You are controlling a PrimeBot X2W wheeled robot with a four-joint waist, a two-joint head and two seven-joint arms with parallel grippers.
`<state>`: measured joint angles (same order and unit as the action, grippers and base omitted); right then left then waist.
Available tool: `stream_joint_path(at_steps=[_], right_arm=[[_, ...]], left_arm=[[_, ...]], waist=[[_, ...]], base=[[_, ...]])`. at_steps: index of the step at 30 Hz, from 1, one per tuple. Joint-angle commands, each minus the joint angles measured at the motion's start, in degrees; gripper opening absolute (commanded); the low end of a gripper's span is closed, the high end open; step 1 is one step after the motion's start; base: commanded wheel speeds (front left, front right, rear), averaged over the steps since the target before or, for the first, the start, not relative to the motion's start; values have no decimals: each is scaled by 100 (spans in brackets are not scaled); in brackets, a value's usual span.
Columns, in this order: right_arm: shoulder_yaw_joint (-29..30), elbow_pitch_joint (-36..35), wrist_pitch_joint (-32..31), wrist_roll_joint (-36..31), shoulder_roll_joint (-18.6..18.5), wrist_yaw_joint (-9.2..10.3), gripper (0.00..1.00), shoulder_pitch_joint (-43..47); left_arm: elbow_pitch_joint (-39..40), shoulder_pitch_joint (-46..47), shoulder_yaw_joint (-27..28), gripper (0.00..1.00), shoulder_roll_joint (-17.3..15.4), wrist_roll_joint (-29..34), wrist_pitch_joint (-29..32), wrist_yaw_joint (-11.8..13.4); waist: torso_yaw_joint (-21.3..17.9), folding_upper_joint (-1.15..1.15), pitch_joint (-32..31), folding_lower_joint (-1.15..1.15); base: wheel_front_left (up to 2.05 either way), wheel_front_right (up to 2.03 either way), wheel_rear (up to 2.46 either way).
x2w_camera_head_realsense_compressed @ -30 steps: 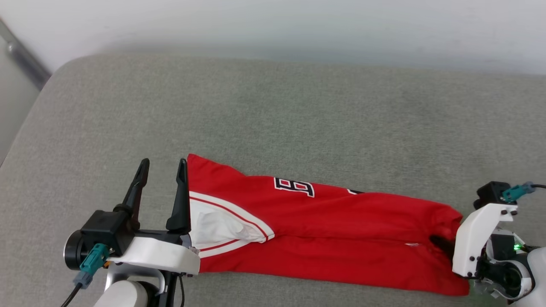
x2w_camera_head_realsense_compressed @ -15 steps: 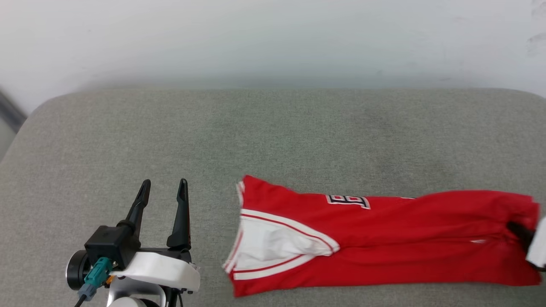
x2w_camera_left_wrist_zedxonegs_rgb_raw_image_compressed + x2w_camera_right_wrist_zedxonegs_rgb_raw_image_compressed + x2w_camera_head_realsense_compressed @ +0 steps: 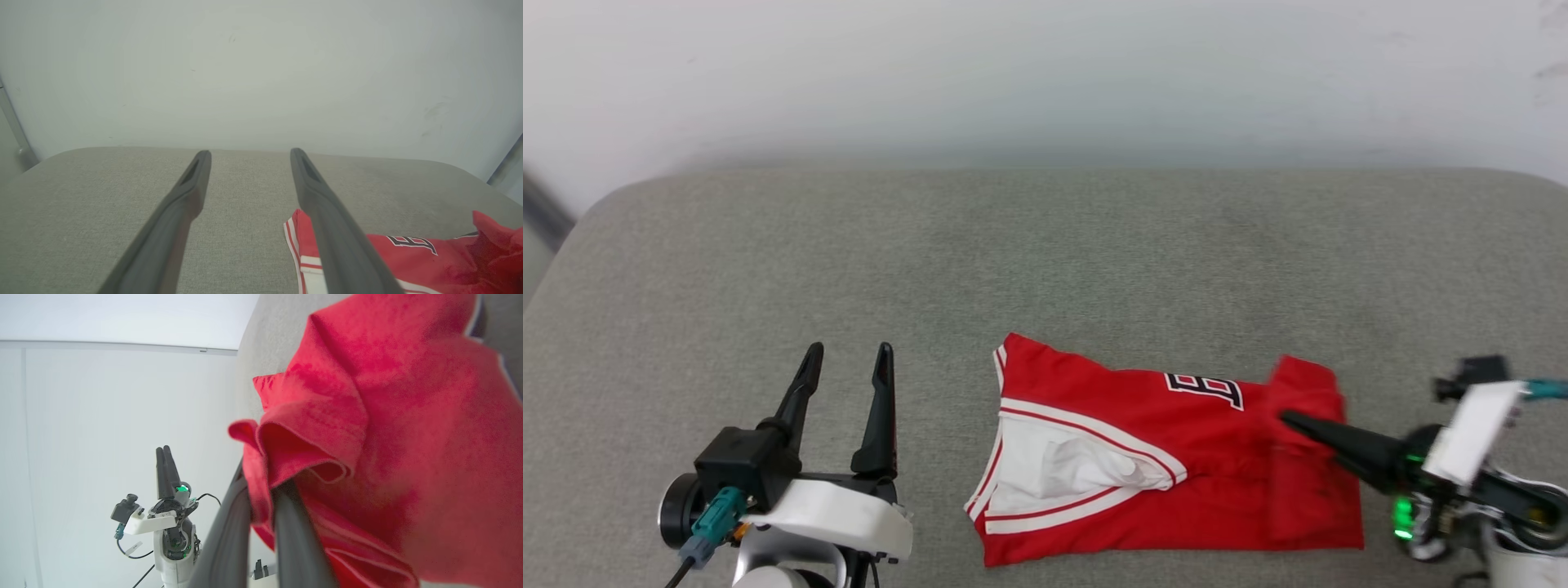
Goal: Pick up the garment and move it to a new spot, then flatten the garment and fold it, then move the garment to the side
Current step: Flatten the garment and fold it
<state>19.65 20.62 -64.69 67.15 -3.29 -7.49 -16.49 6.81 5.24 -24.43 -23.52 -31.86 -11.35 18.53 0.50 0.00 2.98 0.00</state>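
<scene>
Red garment (image 3: 1201, 482): lies on the grey fabric worktop (image 3: 1045, 261), close to the robot's edge and right of centre. White sleeve points toward the robot's left, and the other end is doubled back over itself, right up to the lettering.
Right end effector (image 3: 1290, 420): pinched tight on a bunched bit of that folded-over red end.
Left end effector (image 3: 849, 353): fingers spread wide, nothing in them, sitting near the sleeve end but clear of it.
Slip risk: the cloth looks thin and soft and the pinch looks small, so it could slide out mid-fold and leave the flap short or crooked.
Drag risk: nothing pins the sleeve end, so a sideways pull may just drag the whole shirt along instead of folding it.
Snag risk: fabric curls around one finger, so letting go could tug the fold back open.
Right wrist view: shows the hem rolled up and wedged between the fingers, while the head view only has a dark finger vanishing into red.
Left wrist view: shows the striped trim just beside its own finger, no contact.
Head view: gives the full layout that neither wrist view does.
</scene>
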Motion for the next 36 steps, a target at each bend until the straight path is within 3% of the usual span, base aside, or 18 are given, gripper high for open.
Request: stream_joint_path(at_steps=[1, 7, 13, 14, 15, 16, 21, 27, 31, 36], right_arm=[[-341, 145, 77, 416, 62, 0, 0, -147], [-1890, 407, 827, 1381, 42, 0, 0, -413], [-3050, 586, 1907, 1071, 40, 0, 0, -743], [-3212, 619, 2089, 1013, 40, 0, 7, -793], [-3345, 665, 2270, 961, 40, 0, 40, -828], [-3508, 714, 2416, 868, 41, 0, 99, -869], [-4204, 704, 2825, 571, -2, -1, 100, -1090], [-4967, 186, 3392, -151, -458, 0, 100, -1369], [-5563, -151, 4408, -1477, -1250, 1, 100, -1645], [-5219, -4, 5289, -2764, -1721, 1, 100, -1469]], left_arm=[[-12, 97, -33, 100, -11, 35, 25, -36], [-57, 327, -153, 100, 58, 65, 68, -131], [-154, 483, -191, 100, 159, 40, 2, -181], [-178, 486, -191, 100, 168, 32, -7, -194], [-202, 488, -188, 100, 175, 18, -27, -198], [-220, 499, -180, 100, 178, 10, -43, -203], [-303, 532, -144, 100, 197, -16, -102, -235], [-369, 556, -114, 100, 182, -39, -137, -224], [-438, 476, -75, 100, 178, -45, -160, -177], [-467, 345, -8, 100, 171, -68, -199, -99]], waist=[[77, 0, 34, 0], [361, 0, 193, 0], [614, 0, 408, 0], [642, 0, 436, 0], [665, 0, 458, 0], [683, 0, 485, 0], [691, 0, 549, 0], [580, 0, 528, 0], [389, 0, 432, 0], [166, 0, 329, 0]], base=[[0, 0, 0], [0, 0, 0], [0, 0, 0], [0, 0, 0], [0, 0, 0], [0, 0, 0], [0, 0, 0], [0, 0, 0], [0, 0, 0], [0, 0, 0]])
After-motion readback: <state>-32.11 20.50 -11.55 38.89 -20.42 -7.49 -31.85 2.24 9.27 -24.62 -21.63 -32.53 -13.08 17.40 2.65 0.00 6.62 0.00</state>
